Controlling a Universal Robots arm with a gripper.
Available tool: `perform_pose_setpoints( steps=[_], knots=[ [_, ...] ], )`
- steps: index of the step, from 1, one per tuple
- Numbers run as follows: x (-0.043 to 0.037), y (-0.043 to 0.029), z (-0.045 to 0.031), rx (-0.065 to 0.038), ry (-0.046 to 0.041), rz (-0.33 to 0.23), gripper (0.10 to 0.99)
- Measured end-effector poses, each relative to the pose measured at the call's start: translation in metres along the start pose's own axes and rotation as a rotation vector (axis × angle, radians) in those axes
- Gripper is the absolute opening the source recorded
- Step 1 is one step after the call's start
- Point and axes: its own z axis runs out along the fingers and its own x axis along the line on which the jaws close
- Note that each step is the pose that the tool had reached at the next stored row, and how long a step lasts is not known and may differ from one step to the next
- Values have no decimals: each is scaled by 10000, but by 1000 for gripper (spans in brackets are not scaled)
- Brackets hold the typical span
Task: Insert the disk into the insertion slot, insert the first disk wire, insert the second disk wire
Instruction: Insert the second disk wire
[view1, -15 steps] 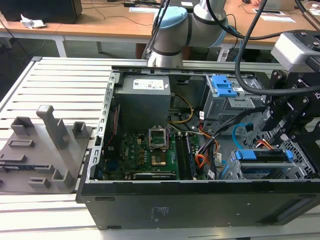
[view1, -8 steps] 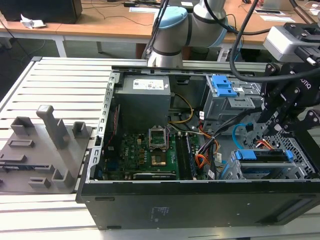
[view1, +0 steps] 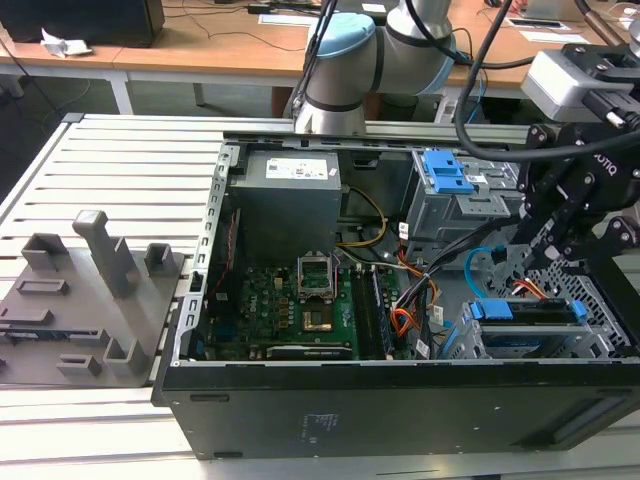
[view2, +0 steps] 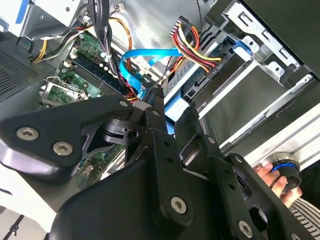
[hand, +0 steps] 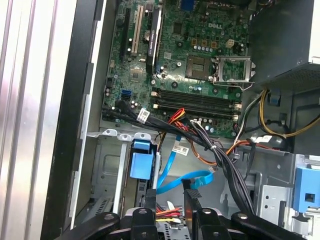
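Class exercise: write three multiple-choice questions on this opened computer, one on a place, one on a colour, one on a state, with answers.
1. In the exterior view, at which end of the case does the disk lie? A) that view's left B) the middle C) that view's right
2. The looped second disk wire is: A) light blue B) green C) white
3. The gripper is: A) shut on the disk B) open C) shut on nothing
Answers: 1 C, its blue carrier sits in the insertion slot there. 2 A, plain in the second wrist view. 3 B, a gap parts its fingers in the first wrist view.
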Motion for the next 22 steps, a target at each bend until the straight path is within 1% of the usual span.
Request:
perform_pose_setpoints(
  steps=[4,6,9,11,13,16,18,19,20,22],
  knots=[
    [-6,18,13,-3,8,-65,361],
    [-23,22,20,-14,34,-249,361],
    [-161,31,48,-31,122,-417,361],
    [-221,55,92,-47,205,-572,361],
    [-235,62,114,-60,270,-686,361],
    [-256,85,173,-101,483,-1073,361],
    [-284,93,221,-113,545,-1194,361],
    [-284,93,238,-117,565,-1239,361],
    [-284,93,247,-126,613,-1285,361],
    [-284,93,247,-125,614,-1287,349]
  ],
)
